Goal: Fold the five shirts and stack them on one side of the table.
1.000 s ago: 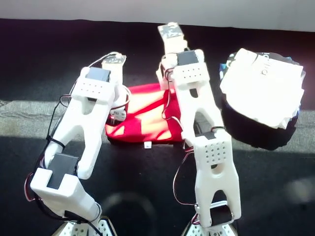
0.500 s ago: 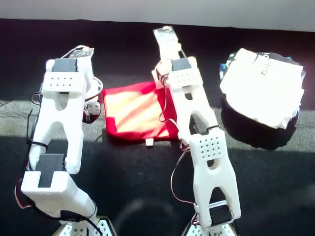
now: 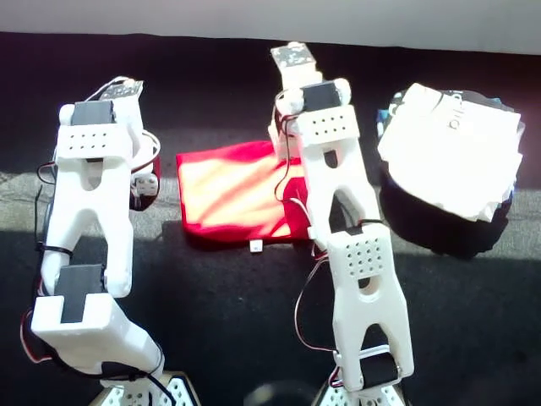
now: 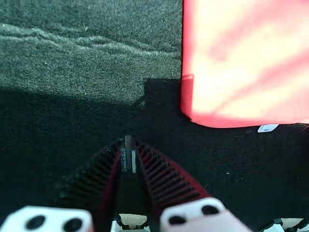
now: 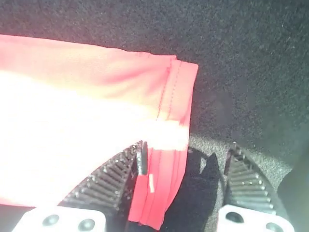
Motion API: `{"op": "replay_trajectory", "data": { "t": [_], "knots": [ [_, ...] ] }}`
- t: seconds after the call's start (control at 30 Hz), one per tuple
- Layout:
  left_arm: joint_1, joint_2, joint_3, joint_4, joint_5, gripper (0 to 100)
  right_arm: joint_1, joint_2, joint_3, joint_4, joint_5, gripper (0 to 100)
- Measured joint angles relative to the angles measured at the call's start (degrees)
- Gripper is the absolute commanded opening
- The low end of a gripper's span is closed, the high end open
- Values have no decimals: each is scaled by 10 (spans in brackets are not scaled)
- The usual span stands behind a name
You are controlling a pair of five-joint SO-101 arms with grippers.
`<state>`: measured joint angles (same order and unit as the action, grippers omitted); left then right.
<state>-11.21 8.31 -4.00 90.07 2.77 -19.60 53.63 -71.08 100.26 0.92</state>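
Note:
A folded red shirt (image 3: 224, 199) lies flat on the dark table between the two arms. A small white tag (image 3: 254, 247) pokes out at its near edge. My left gripper (image 4: 128, 155) is shut on nothing and hovers over bare cloth, a little off the red shirt (image 4: 246, 63). In the high view the left gripper (image 3: 144, 188) sits beside the shirt's left edge. My right gripper (image 5: 186, 162) is open and straddles the hemmed right edge of the red shirt (image 5: 87, 111); one finger is over the fabric, the other over the table. The right arm (image 3: 325, 127) covers that edge from above.
A stack of folded shirts stands at the right side of the table, a white one (image 3: 448, 144) on top of dark ones (image 3: 439, 224). A band of sunlight crosses the table cover (image 3: 211, 321). Open table lies in front of the red shirt.
My left arm has swung left, off the red shirt, which now lies uncovered on its left half. The right arm has barely shifted.

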Motion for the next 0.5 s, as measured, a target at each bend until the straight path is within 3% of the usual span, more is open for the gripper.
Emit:
{"op": "replay_trajectory", "data": {
  "t": [0.1,0.5],
  "knots": [
    [0,0,0,-2,0,14,-13,1,36,2,-24,341],
    [-46,0,0,-8,-3,14,-64,2,106,-18,-56,343]
  ]
}}
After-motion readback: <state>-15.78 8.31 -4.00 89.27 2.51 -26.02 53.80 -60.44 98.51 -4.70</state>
